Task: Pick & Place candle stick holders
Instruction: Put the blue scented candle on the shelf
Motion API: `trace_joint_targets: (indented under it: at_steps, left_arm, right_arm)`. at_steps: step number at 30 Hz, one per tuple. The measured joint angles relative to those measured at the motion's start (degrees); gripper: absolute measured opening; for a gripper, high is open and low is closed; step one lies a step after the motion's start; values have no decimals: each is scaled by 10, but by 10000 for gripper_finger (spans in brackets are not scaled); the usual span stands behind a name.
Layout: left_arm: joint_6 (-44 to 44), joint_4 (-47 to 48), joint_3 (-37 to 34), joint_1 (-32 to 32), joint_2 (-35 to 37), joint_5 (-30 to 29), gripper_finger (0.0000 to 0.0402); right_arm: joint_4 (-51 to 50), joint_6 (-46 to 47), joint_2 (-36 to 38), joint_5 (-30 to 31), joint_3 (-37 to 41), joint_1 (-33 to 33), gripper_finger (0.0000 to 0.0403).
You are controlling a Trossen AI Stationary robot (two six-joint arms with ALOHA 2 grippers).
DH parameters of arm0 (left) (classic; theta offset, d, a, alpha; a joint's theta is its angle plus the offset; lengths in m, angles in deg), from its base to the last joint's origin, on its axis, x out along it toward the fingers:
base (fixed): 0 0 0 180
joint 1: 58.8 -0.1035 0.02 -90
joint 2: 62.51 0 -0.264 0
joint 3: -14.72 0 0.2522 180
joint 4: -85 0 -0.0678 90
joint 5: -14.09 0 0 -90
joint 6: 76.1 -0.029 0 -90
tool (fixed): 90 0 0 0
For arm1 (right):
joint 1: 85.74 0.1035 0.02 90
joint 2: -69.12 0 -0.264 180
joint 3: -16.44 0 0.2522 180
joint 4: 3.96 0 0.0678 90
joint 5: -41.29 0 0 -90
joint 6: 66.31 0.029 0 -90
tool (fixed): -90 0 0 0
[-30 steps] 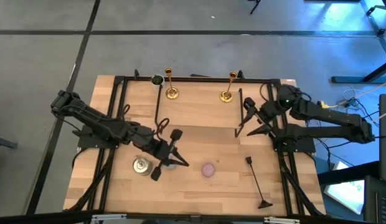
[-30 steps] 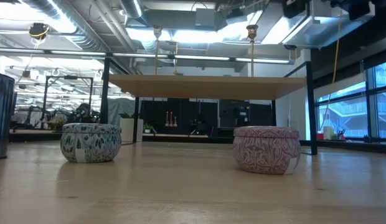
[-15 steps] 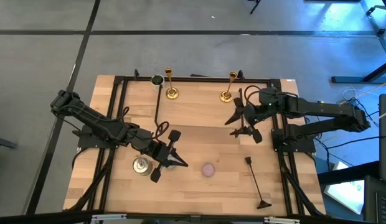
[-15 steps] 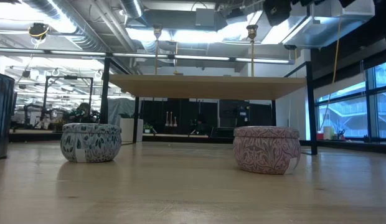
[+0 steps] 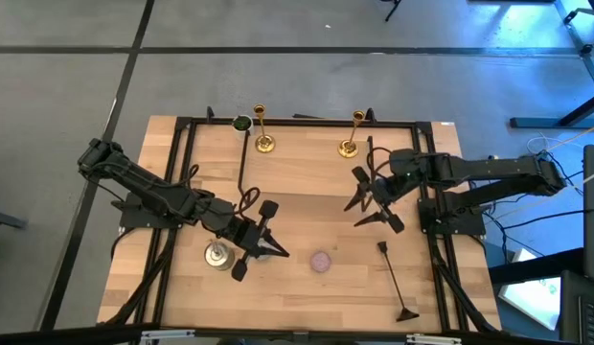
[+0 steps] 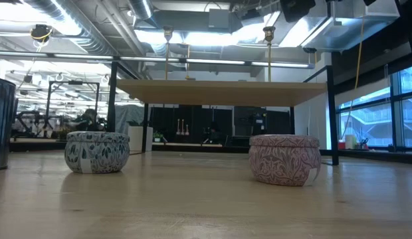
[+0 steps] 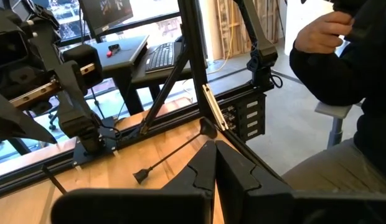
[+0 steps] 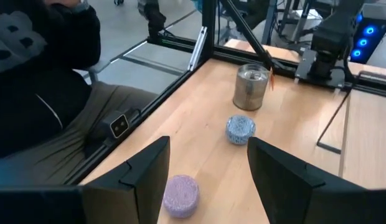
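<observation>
Brass holders, two counted: one (image 5: 263,132) and its twin (image 5: 351,135) stand upright at the table's (image 5: 307,211) far edge, neither gripped. Judged: task barely begun. Right gripper (image 5: 371,203) hangs mid-table near the twin, fingers spread, empty. Left gripper (image 5: 264,241) waits pressed together by one tin (image 5: 217,256). Two candles: pink (image 5: 321,262), blue-grey (image 8: 241,129).

Both arms matte black, segmented links, black cables looped alongside. Left gripper (image 7: 215,163): two flat angular black fingers, wedge-tipped. Right gripper (image 8: 208,171): same black plastic fingers, broad bevelled faces. Left arm's base (image 8: 330,37) is boxy, black, with blue indicator LEDs.
</observation>
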State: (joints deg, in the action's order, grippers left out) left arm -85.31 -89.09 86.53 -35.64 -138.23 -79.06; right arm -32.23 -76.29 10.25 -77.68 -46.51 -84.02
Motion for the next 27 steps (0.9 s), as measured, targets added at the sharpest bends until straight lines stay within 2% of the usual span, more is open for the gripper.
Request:
trace_joint_targets:
  at_steps: [9, 16, 27]
  left_arm:
    - [0, 4, 0, 0, 0, 0, 1]
    - [0, 4, 0, 0, 0, 0, 1]
    - [-5, 4, 0, 0, 0, 0, 1]
  right_arm:
    - [17, -14, 0, 3, 0, 15, 218]
    - [20, 1, -15, 82, 0, 36, 218]
    - [57, 18, -26, 84, 0, 50, 218]
